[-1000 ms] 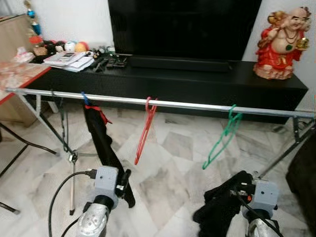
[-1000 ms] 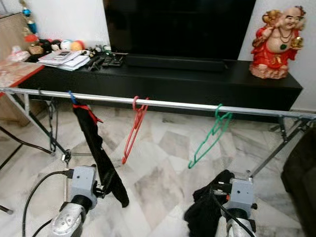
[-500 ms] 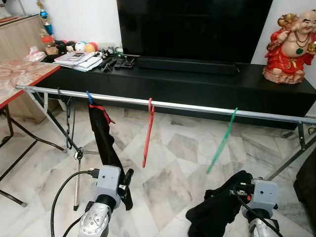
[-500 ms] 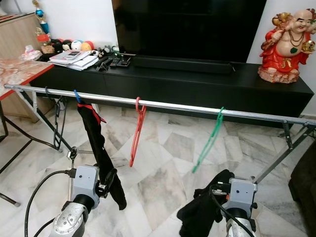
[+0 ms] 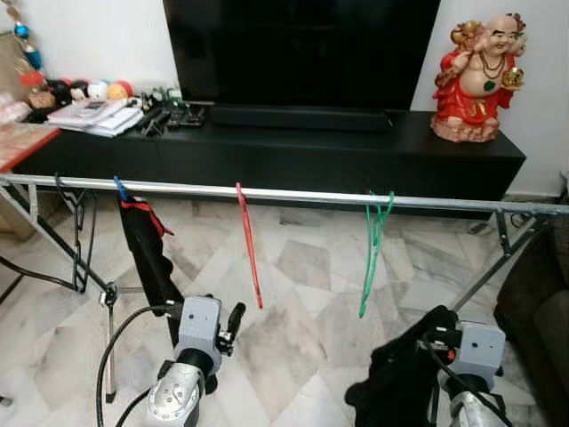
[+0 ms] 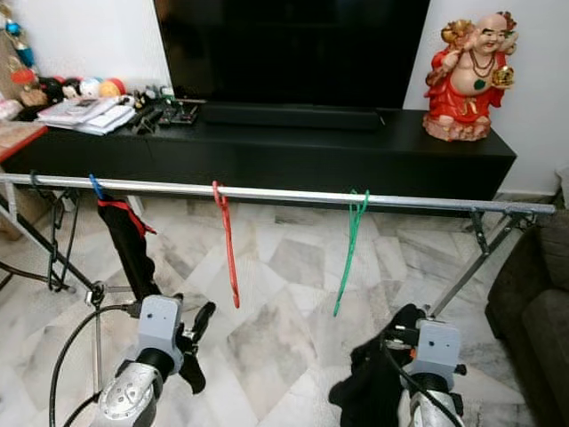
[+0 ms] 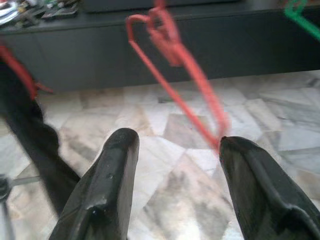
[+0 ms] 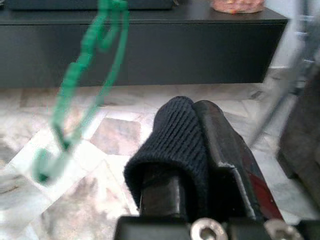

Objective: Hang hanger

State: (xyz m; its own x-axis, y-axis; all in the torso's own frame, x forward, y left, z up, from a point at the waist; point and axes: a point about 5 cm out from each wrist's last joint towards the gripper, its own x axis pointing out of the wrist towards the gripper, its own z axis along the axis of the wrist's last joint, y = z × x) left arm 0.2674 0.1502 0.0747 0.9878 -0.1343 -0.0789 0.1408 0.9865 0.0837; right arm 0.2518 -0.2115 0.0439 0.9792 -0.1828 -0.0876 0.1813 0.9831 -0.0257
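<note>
My right gripper (image 8: 192, 150): the two fingers are pressed together on a fold of dark knit garment (image 5: 400, 382), which drapes down from them low on my right, in front of the rail and below it.

My left gripper (image 7: 172, 175): fingers spread wide with nothing between them, low on my left, aimed at the floor beneath the red hanger (image 5: 249, 253).

What has changed: half a second ago the red hanger and the green hanger (image 5: 372, 258) hung slanted and showed some of their triangle; now both hang almost plumb and nearly edge-on to my head camera. The whole scene has also shifted sideways in that time, but I put this down mostly to the hangers swinging rather than to my own turning.

What that means: I judge the hangers are not yet still on the rail (image 5: 293, 194), with the garment not yet on any hanger.

Green hanger, place: hooked over the rail right of its middle, just ahead of my right gripper.

Green hanger, axis: long axis runs top to bottom, hook up on the rail, lower tip toward the marble floor (image 5: 302, 320); its flat plane lies roughly across the rail.

Other items on the rail: the red hanger left of the middle, and a black garment (image 5: 147, 262) on a blue hook near the left end.
</note>
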